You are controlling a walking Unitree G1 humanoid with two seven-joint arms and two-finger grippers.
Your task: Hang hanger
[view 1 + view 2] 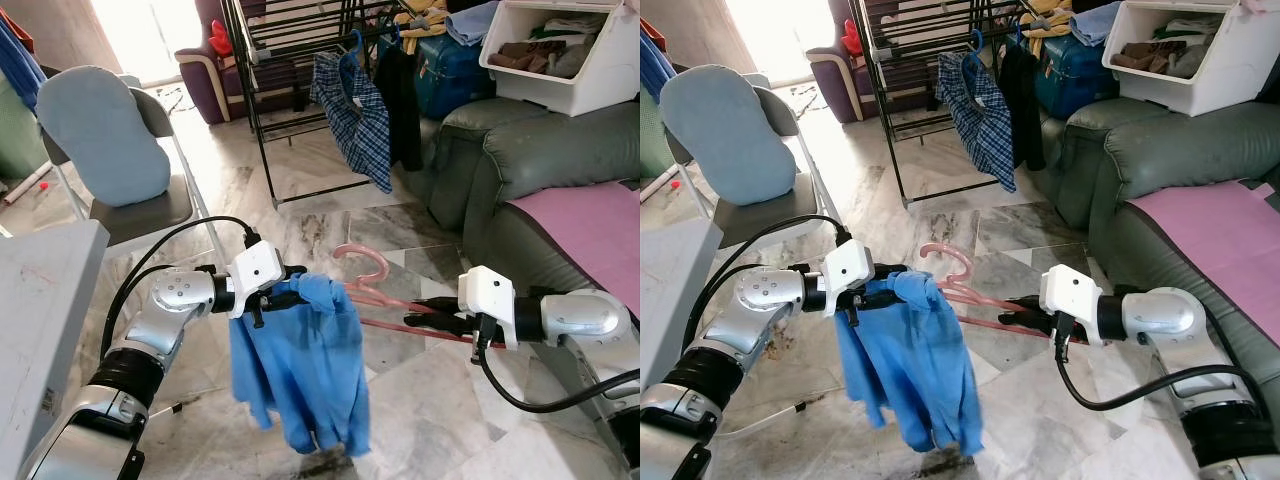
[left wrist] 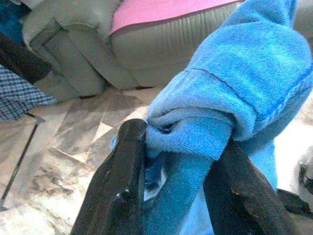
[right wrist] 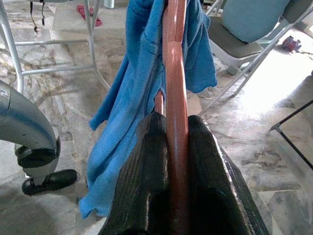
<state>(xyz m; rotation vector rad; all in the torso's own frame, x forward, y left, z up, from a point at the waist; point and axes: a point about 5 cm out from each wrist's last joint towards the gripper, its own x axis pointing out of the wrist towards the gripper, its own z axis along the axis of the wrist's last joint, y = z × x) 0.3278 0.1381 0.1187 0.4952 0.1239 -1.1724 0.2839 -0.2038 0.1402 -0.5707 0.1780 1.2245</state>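
Observation:
A blue sweater (image 1: 305,365) hangs in front of me over the marble floor. My left gripper (image 1: 285,293) is shut on a bunched fold at its top; the left wrist view shows the sweater (image 2: 215,122) pinched between the black fingers (image 2: 117,186). A pink hanger (image 1: 365,285) runs into the garment, its hook curling upward. My right gripper (image 1: 435,320) is shut on the hanger's other end, and the hanger (image 3: 176,98) lies clamped between the fingers (image 3: 146,186) in the right wrist view. A black drying rack (image 1: 300,60) stands farther back.
A plaid shirt (image 1: 355,115) and a dark garment (image 1: 402,105) hang on the rack. A grey-green sofa (image 1: 540,170) with a pink cloth and a white bin (image 1: 570,50) is on the right. A folding chair (image 1: 130,190) with a blue cushion stands left.

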